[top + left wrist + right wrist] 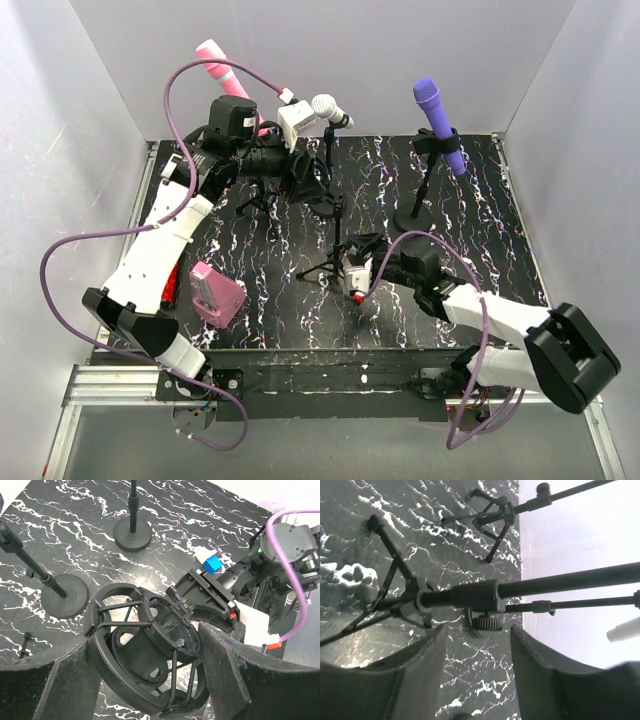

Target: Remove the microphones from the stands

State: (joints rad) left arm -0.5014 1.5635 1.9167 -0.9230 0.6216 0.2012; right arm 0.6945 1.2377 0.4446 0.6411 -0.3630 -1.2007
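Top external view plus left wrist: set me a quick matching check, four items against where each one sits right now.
Items:
1 purple microphone
2 white microphone
3 pink microphone
4 shock mount

Places:
A rear left, by the back wall
B between the left gripper jaws
C rear right, on a round-base stand
D rear centre

Pairs: 1-C, 2-D, 3-A, 4-B

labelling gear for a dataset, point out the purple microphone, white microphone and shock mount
purple microphone (pixel 438 120), top view, on its body
white microphone (pixel 324 105), top view, on its mesh head
shock mount (pixel 135 652), left wrist view, on its inner ring
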